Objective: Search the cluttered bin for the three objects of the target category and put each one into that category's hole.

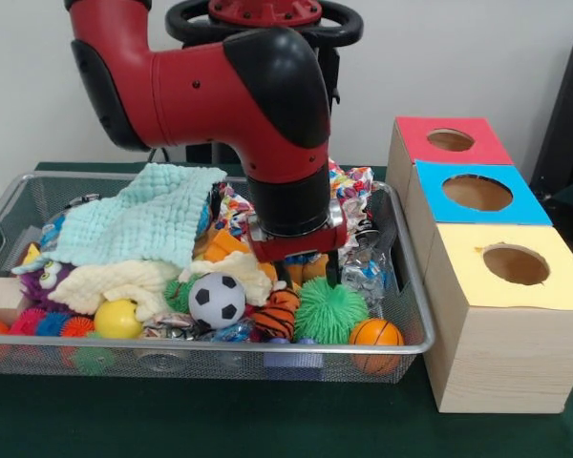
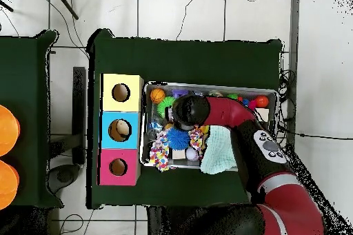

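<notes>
So the arm's wrist is down inside the wire bin (image 1: 406,348), and the pincer itself is down in the clutter, and it's open, not clenched. The soccer ball (image 1: 217,300) sits just left of it, green spiky ball (image 1: 330,311) right below, basketball (image 1: 375,334) beyond, near the yellow-topped box (image 1: 512,263)

A dark green table cloth (image 1: 267,420) covers the table. Left of the table cloth in the overhead view, two orange round objects (image 2: 5,130) sit, one behind the other.
</notes>
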You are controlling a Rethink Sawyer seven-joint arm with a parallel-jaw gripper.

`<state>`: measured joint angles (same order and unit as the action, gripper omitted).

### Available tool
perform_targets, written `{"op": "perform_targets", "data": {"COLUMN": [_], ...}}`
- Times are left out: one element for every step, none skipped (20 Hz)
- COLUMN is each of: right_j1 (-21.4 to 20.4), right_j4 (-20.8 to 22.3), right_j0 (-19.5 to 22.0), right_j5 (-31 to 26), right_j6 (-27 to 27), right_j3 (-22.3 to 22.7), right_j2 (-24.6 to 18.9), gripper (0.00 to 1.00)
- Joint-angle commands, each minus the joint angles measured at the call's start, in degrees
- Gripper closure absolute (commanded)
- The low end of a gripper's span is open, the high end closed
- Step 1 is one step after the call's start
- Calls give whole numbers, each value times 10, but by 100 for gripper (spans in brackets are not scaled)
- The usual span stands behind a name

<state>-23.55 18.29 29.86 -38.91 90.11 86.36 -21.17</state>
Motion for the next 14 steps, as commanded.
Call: {"op": "perform_targets", "data": {"right_j1": [-71, -71, -69, -67, -64, -62, -62, -59, -56, -51, -45, -37, -29, -19], "right_j4": [21, 22, 22, 23, 23, 23, 23, 23, 23, 24, 24, 25, 26, 27], "right_j0": [4, 3, 2, 1, 1, -1, -2, -3, -4, -5, -6, -7, -7, -9], "right_j5": [-52, -53, -56, -59, -61, -63, -66, -71, -76, -80, -85, -89, -92, -97], "right_j6": [-66, -67, -67, -68, -69, -70, -70, -72, -75, -79, -83, -88, -93, -97], "right_j3": [7, 3, -1, -5, -9, -14, -17, -24, -30, -39, -49, -61, -71, -85], "right_j2": [-37, -38, -38, -39, -39, -39, -39, -39, -39, -40, -41, -42, -44, -45], "gripper": [0, 0, 0, 0, 0, 0, 0, 0, 0, 0, 0, 0, 0, 0]}}
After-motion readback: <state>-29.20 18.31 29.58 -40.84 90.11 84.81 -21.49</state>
